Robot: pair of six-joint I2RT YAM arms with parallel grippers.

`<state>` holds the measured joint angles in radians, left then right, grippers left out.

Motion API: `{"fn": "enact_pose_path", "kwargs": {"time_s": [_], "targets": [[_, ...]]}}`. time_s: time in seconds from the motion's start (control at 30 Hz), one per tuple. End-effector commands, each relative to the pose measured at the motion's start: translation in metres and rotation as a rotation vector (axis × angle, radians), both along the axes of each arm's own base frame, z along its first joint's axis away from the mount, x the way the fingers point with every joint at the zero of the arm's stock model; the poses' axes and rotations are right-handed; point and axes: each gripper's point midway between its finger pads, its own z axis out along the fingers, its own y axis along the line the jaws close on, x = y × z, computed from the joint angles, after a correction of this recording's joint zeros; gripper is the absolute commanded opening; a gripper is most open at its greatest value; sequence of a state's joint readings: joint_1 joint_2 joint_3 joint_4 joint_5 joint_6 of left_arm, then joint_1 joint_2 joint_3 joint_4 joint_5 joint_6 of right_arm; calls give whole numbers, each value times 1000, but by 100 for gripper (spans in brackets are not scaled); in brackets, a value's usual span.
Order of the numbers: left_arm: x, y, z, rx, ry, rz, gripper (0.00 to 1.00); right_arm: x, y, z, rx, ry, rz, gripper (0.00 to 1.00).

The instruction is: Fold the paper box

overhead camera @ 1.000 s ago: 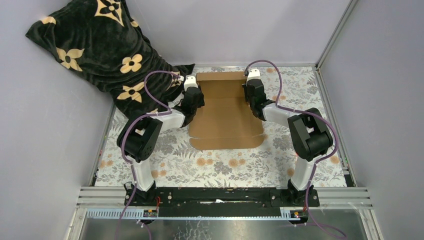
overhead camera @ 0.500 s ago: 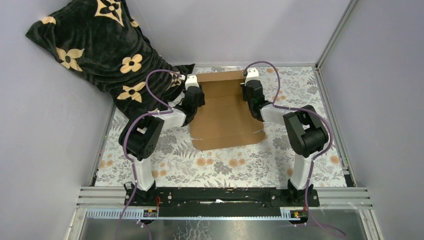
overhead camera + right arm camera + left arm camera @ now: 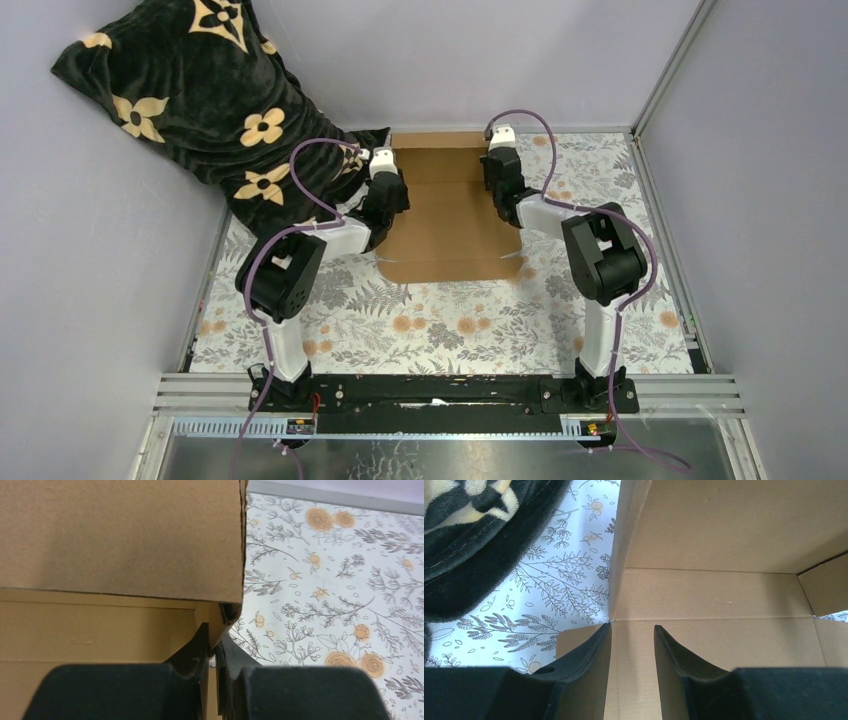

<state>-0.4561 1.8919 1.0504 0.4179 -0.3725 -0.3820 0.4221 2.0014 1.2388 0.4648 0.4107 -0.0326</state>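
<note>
Looking out from the arm bases, the paper box (image 3: 450, 220) has slid farther back on the flowered counter (image 3: 450, 320), its near edge pulled away. At its sides, the left tool (image 3: 631, 647) sits slightly parted over the left fold, and the right tool (image 3: 214, 652) pinches the right side flap. Beyond, the rear flap (image 3: 438, 141) now stands close against the back wall (image 3: 450, 80).

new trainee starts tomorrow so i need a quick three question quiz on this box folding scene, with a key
1. True or false: the right gripper is shut on an edge of the paper box.
2. What lies to the left of the box? A) a dark flowered blanket B) a metal bowl C) a roll of tape
3. Fill in: the jaws of the left gripper stand ____.
Key: 1 true; 2 A; 3 open.
</note>
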Motion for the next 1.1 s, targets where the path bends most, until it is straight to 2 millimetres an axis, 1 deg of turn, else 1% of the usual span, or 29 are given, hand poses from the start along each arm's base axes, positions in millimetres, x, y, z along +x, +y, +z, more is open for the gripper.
{"fn": "enact_pose_path", "kwargs": {"time_s": [0.0,0.03,0.07,0.1,0.17,0.4,0.5,0.57,0.63,0.73,0.87,0.97,1.0,1.07], "targets": [[1,6,39,-52,-62,-3,43,-14,2,1,23,169,125,0],[-1,7,47,-64,-58,-16,43,-23,1,-2,45,231,155,0],[-4,7,54,-73,-51,-26,43,-25,4,4,71,254,179,0],[-7,8,62,-83,-45,-33,43,-35,-1,1,83,321,192,0],[-14,9,84,-109,-44,-48,43,-50,-2,7,127,415,218,0],[-47,7,136,-171,-15,-113,44,-113,5,10,216,703,302,0],[-61,9,153,-190,-8,-129,45,-142,6,19,241,811,322,0],[-68,9,161,-204,-3,-140,46,-164,5,24,253,886,330,0],[-73,8,166,-219,7,-157,46,-182,0,28,222,950,314,0],[-79,4,170,-241,20,-187,46,-207,0,33,174,1032,310,0],[-81,-3,166,-247,51,-223,46,-217,1,37,68,1037,264,0],[-81,-3,164,-244,56,-228,46,-214,5,35,-3,1004,238,2],[-83,-7,164,-253,63,-251,46,-211,8,33,-17,987,231,3],[-85,-9,161,-255,72,-262,46,-204,10,29,-55,947,211,3]]}}
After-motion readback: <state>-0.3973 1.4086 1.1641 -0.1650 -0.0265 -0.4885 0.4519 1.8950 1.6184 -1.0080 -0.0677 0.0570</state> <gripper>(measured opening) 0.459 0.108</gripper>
